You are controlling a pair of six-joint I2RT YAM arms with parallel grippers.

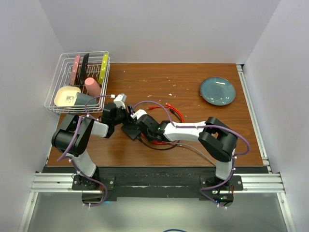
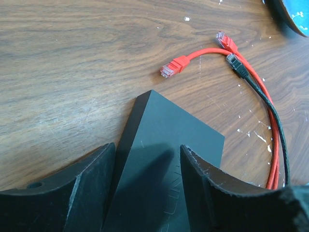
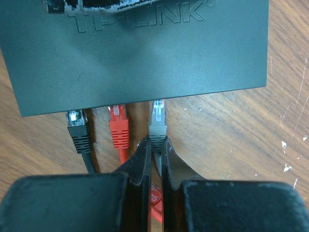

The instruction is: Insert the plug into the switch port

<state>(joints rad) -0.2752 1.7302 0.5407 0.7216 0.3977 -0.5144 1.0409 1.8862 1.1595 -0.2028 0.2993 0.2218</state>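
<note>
The switch is a flat black TP-LINK box [image 3: 145, 53] on the wooden table; it also shows in the top view [image 1: 129, 129] and the left wrist view [image 2: 169, 140]. My right gripper [image 3: 157, 142] is shut on the boot of a grey plug [image 3: 157, 123]. The plug's clear tip meets the box's near edge, where the ports are; the port itself is hidden. A black plug [image 3: 77, 128] and a red plug [image 3: 118, 126] sit in that edge beside it. My left gripper [image 2: 147, 150] is open, its fingers [image 2: 82, 183] spread over the box's far corner.
Loose red plugs [image 2: 173, 66] and a black plug [image 2: 236, 63] with their cables lie beyond the box. A blue-grey plate [image 1: 217, 90] is at the back right. A wire dish rack [image 1: 79, 82] with dishes stands at the back left.
</note>
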